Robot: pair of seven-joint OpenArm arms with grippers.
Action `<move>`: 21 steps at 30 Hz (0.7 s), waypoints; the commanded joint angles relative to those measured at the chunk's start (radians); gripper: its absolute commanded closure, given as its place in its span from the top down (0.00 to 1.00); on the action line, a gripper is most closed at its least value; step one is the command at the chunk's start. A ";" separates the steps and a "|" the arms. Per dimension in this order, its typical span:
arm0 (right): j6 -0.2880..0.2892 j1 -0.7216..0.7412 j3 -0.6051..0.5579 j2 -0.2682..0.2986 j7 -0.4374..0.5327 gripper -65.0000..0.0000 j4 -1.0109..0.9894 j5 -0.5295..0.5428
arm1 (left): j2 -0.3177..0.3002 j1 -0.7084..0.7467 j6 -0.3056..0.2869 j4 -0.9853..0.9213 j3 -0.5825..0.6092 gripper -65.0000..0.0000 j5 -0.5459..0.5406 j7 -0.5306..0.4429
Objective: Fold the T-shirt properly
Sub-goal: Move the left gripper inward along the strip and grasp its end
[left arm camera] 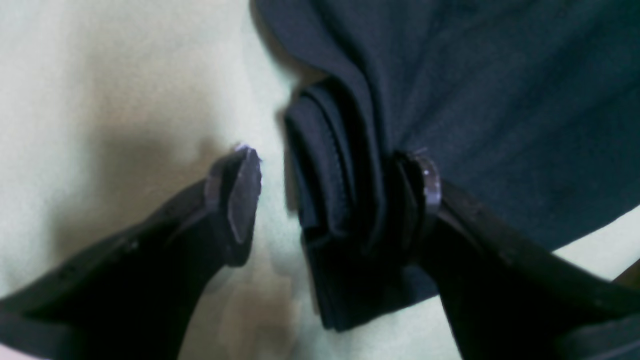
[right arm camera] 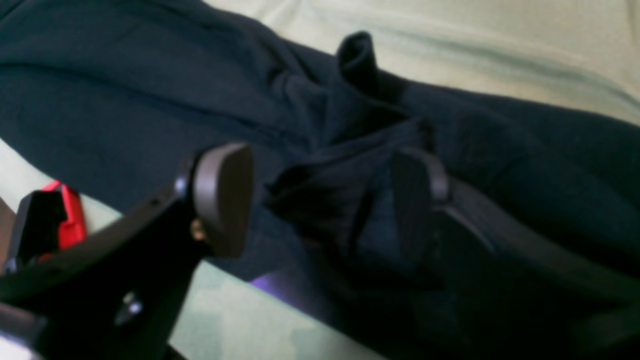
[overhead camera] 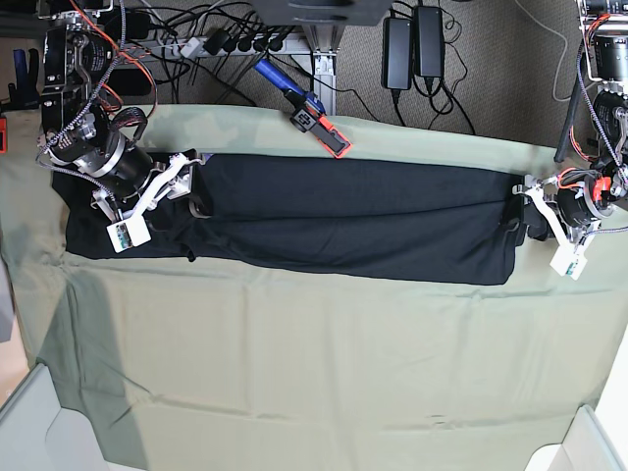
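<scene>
The T-shirt [overhead camera: 353,218] lies folded into a long black band across the pale green cloth [overhead camera: 294,363]. At one end the left gripper [left arm camera: 335,185] stands spread, bunched fabric between its fingers. At the other, the right gripper [right arm camera: 320,195] gapes around a fold.

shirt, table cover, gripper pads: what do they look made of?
T-shirt: soft matte black knit, probably cotton jersey; it bunches into thick folds with a stitched hem in the left wrist view.
Pale green cloth: thin matte woven fabric, lightly creased.
Left gripper pads: smooth, slightly glossy, likely rubber or plastic; too blurred to say which.
</scene>
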 commanded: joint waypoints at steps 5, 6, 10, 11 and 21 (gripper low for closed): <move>0.068 0.008 0.008 0.011 0.026 0.67 0.018 0.013 | -0.016 -0.013 0.021 0.009 -0.006 0.65 -0.067 0.007; 0.068 0.008 0.008 0.011 0.026 0.67 0.018 0.013 | -0.014 -0.013 0.021 0.009 -0.006 0.65 -0.081 0.011; 0.068 0.008 0.008 0.011 0.026 0.67 0.018 0.013 | 0.020 -0.013 0.006 0.009 -0.006 0.65 -0.118 0.028; 0.068 0.008 0.008 0.011 0.026 0.67 0.018 0.013 | 0.034 -0.013 0.006 0.009 -0.006 0.65 -0.117 0.029; 0.068 0.008 0.008 0.011 0.026 0.67 0.018 0.013 | 0.116 -0.012 0.003 0.009 -0.006 0.64 -0.069 -0.011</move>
